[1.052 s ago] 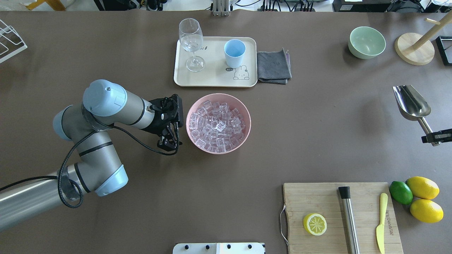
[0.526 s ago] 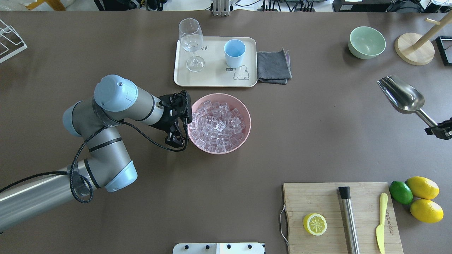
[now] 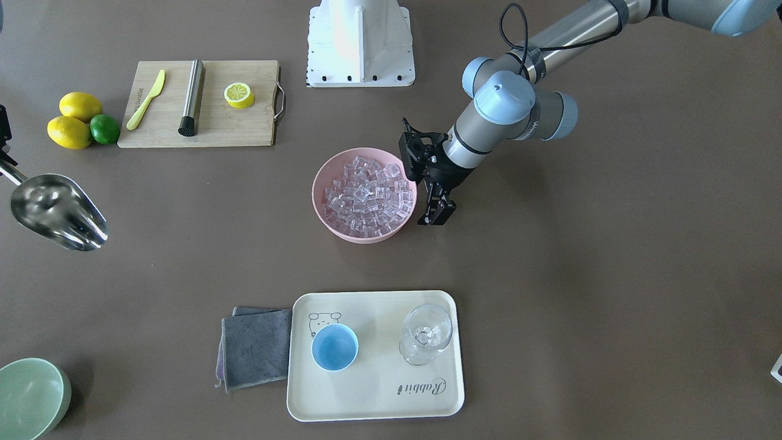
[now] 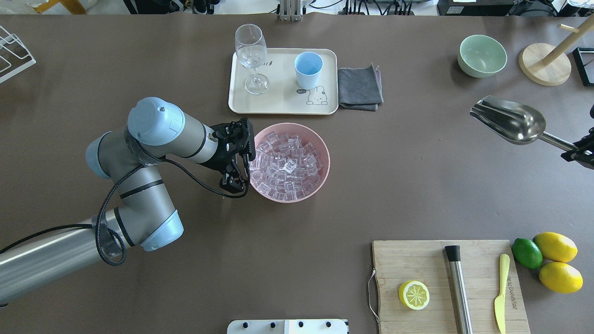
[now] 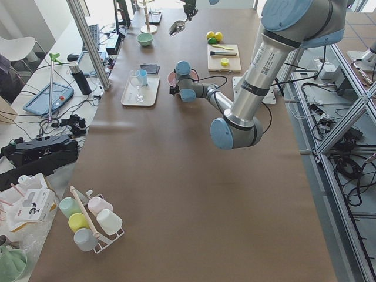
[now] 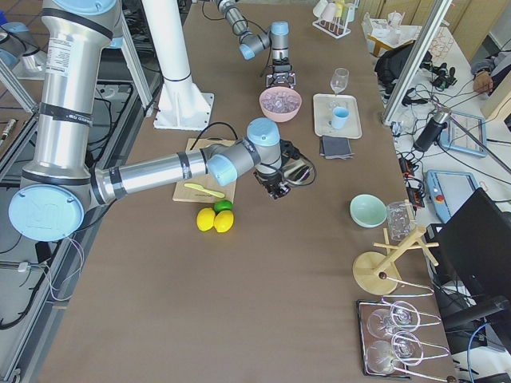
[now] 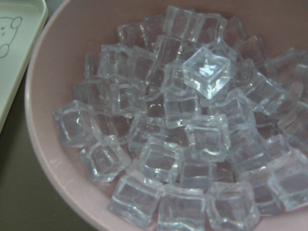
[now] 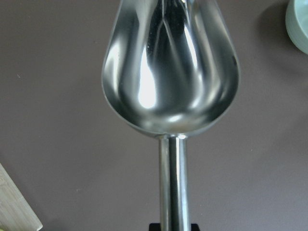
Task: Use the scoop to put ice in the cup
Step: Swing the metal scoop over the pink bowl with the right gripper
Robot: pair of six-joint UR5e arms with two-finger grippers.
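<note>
Clear ice [image 4: 285, 164] [image 7: 183, 125] fills a pink bowl [image 4: 327, 160] [image 3: 316, 198] at mid-table. My left gripper [image 4: 233, 185] [image 3: 435, 215] hangs at the bowl's left rim, fingers pointing down and apart, holding nothing. The steel scoop [image 4: 510, 123] [image 3: 55, 211] [image 8: 171, 72] is empty and held above the table at the far right, its mouth pointing toward the bowl. My right gripper [image 4: 577, 152] is shut on its handle at the frame edge. The light-blue cup [image 4: 308, 68] [image 3: 334, 347] stands upright and empty on a cream tray [image 4: 278, 99] beyond the bowl.
A stemmed glass [image 4: 250, 51] shares the tray, and a grey cloth [image 4: 359, 86] lies beside it. A green bowl [image 4: 481, 55] and a wooden stand [image 4: 545, 63] sit far right. Near right are a cutting board [image 4: 417, 264] with a steel cylinder [image 4: 458, 287], lemons and a lime [image 4: 526, 253].
My left arm has moved right until its gripper reached the bowl's left rim. The right gripper has carried the scoop left and farther away, swinging its mouth toward the bowl.
</note>
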